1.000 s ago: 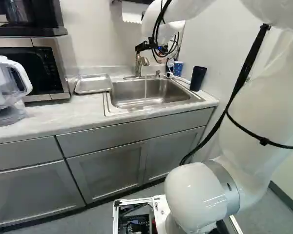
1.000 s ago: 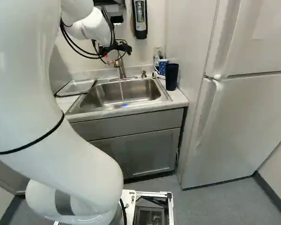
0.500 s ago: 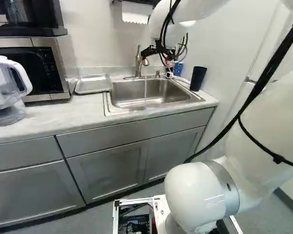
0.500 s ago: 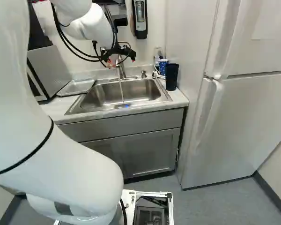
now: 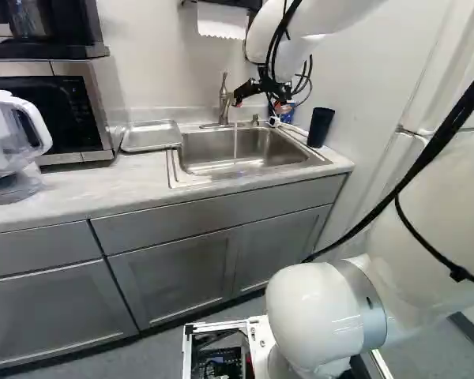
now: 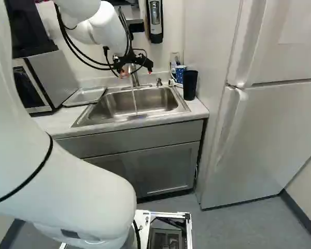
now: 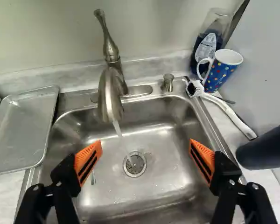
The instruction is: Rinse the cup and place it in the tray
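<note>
The gripper (image 6: pixel 136 71) hangs above the sink by the faucet; in the wrist view the gripper (image 7: pixel 145 150) is open, with nothing between its orange pads. Past its fingers, water runs from the faucet (image 7: pixel 110 95) into the sink (image 7: pixel 165 140). A blue dotted mug (image 7: pixel 220 71) with a white handle stands upright behind the sink's corner. Nearer, beside the sink, is a dark tumbler (image 7: pixel 266 150), also upright (image 5: pixel 320 128). The metal tray (image 7: pixel 23 128) lies on the counter at the sink's other side, bare.
A white-handled brush (image 7: pixel 228 109) lies beside the sink near the mug, with a soap bottle (image 7: pixel 206 46) behind. In the left base view a microwave (image 5: pixel 43 110) and a pitcher (image 5: pixel 12 138) stand beyond the tray. The fridge (image 6: pixel 269 129) is beside the counter.
The arm has swung, carrying the open gripper rightward and somewhat lower in both base views, toward the mug's side of the faucet. The base has not moved.
</note>
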